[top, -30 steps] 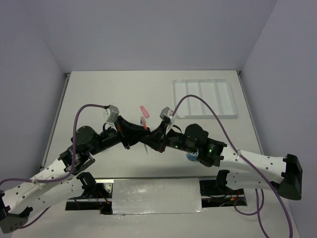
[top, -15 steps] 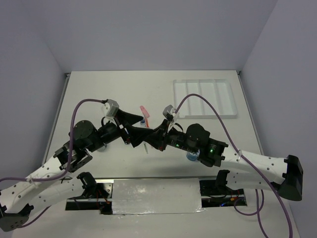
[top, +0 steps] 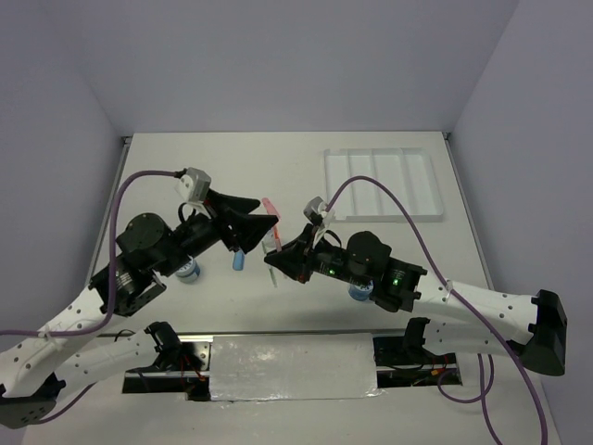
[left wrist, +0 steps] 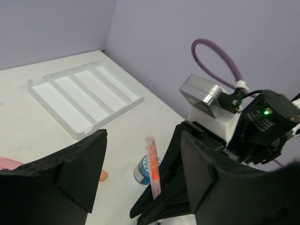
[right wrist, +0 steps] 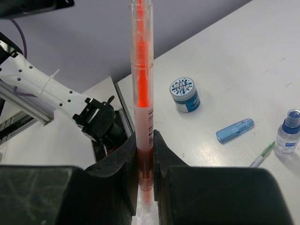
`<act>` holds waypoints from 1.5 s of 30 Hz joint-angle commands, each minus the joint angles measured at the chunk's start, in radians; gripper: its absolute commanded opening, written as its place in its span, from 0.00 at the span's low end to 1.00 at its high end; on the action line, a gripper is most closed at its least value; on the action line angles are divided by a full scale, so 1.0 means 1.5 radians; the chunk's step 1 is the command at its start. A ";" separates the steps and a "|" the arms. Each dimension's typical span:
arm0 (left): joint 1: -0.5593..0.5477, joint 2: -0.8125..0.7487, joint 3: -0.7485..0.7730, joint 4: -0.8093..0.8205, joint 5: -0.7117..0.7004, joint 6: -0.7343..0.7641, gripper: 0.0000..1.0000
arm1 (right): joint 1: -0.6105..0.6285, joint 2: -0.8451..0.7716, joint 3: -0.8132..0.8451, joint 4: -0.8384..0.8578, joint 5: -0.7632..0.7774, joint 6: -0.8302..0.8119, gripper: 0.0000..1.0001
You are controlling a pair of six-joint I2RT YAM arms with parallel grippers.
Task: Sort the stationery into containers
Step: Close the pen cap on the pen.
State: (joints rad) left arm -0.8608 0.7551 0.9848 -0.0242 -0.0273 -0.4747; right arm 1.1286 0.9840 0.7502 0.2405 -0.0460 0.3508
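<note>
Near the middle of the worktop [top: 185, 176], between the two arms, the right hand [right wrist: 145, 140] is clamped on the orange pen [right wrist: 142, 70]. It grips low on the barrel, so the pen stands upright with most of its length free above the fingers. That hold looks meant for carrying: the pen clears everything lying loose below, though it will likely have to be tipped flat to lie along one of the long compartments of the tray [top: 380, 181], which sits well apart at the far right with no item showing in it. The left hand [left wrist: 143, 140] is spread wide and holds nothing. In its own view the pen appears between its fingers, but touches neither. The other pieces lie loose on the worktop, none near the tray: a blue roll [right wrist: 185, 93], a blue capsule [right wrist: 234, 130], a small bottle [right wrist: 289, 133] and a pink piece [top: 270, 205]. The pen's lower end shows between the right fingers, and only a short pale tip sticks out below. An orange capsule [left wrist: 103, 175] is half covered by a left finger, a thin pale pen [right wrist: 262, 154] is cut off by the right hand, and from above another blue roll is mostly hidden under the right arm.
</note>
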 commanded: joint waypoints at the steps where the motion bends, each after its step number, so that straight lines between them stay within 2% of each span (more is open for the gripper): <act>1: -0.003 0.016 0.002 0.041 0.012 -0.004 0.75 | -0.001 -0.002 0.033 0.000 -0.009 -0.003 0.00; 6: -0.002 0.029 0.000 0.054 0.042 -0.013 0.74 | -0.001 0.002 0.035 -0.006 -0.005 -0.003 0.00; 8: -0.003 0.029 -0.006 0.057 0.046 -0.013 0.66 | -0.001 0.001 0.036 -0.006 -0.007 -0.003 0.00; 9: -0.003 0.029 -0.009 0.059 0.046 -0.015 0.58 | -0.001 0.002 0.037 -0.006 -0.008 -0.003 0.00; 12: -0.003 0.027 -0.018 0.065 0.049 -0.018 0.44 | -0.001 0.007 0.040 -0.009 -0.010 -0.003 0.00; 20: -0.003 0.036 -0.032 0.070 0.061 -0.018 0.25 | -0.001 0.010 0.051 -0.013 -0.015 -0.002 0.00; 22: -0.003 0.037 -0.034 0.071 0.067 -0.017 0.16 | -0.002 0.010 0.055 -0.016 -0.009 -0.004 0.00; 23: -0.003 0.038 -0.035 0.068 0.067 -0.020 0.05 | -0.001 0.009 0.060 -0.017 -0.005 -0.007 0.00; 24: -0.003 0.037 -0.035 0.068 0.067 -0.021 0.00 | -0.001 0.008 0.065 -0.019 0.004 -0.008 0.00; 28: -0.003 0.040 -0.041 0.062 0.075 -0.023 0.00 | -0.007 0.013 0.104 -0.038 0.027 -0.028 0.00; 33: -0.003 0.049 -0.064 0.053 0.083 -0.035 0.00 | -0.071 0.041 0.208 -0.050 -0.012 -0.045 0.00; 37: -0.003 0.047 -0.126 0.080 0.095 -0.073 0.00 | -0.111 0.072 0.296 -0.068 -0.039 -0.051 0.00; 45: -0.037 0.053 -0.228 0.154 0.105 -0.130 0.00 | -0.135 0.107 0.355 -0.063 -0.048 -0.058 0.00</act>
State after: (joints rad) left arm -0.8341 0.7910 0.7326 0.4145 -0.0795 -0.6167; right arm 0.9768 1.1519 1.1099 -0.1989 -0.2268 0.2436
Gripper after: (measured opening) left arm 0.222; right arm 0.190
